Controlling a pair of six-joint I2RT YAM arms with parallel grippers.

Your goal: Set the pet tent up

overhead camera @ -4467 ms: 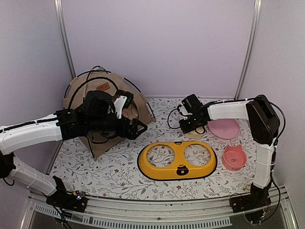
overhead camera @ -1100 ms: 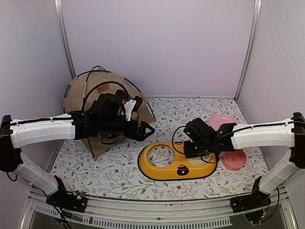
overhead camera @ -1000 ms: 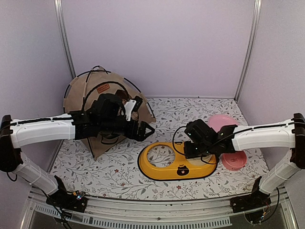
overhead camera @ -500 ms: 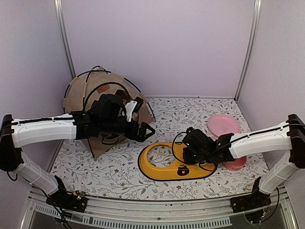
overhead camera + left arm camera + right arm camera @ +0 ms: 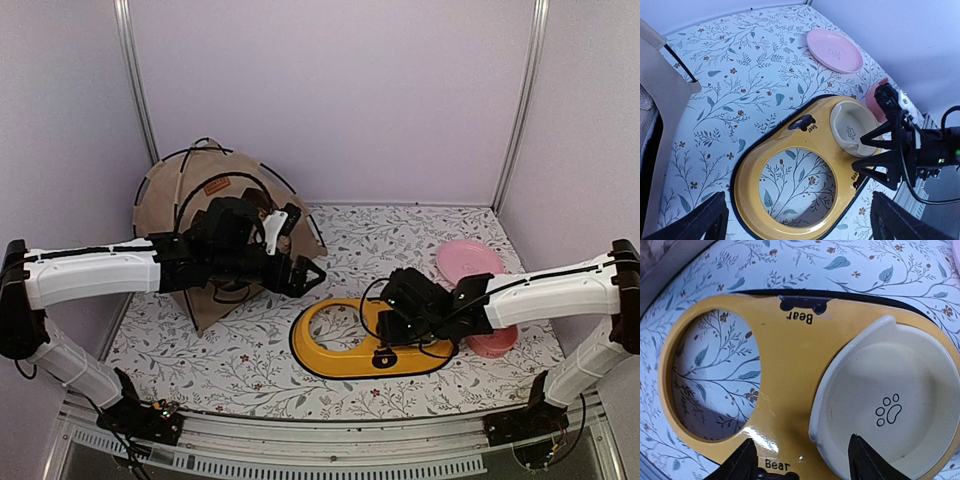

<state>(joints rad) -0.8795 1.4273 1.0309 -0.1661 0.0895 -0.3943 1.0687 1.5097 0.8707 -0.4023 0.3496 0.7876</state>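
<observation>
1. Camera overhead: the pet tent point(image 5: 205, 190) stands far-left, unmoved. The left gripper point(image 5: 305, 272) hovers beside it, jaws spread and empty.
2. Left wrist: the cream bowl point(image 5: 852, 131) now sits in the yellow tray point(image 5: 790, 137).
3. Right wrist: the right gripper point(image 5: 802, 460) has just let go of the bowl, so the tent work is likely still pending.

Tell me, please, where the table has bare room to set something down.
Bare table shows back centre, between the pet tent and the pink plate, and front left, beside the yellow tray. Crowded on the right: tray, right gripper, pink bowl.
</observation>
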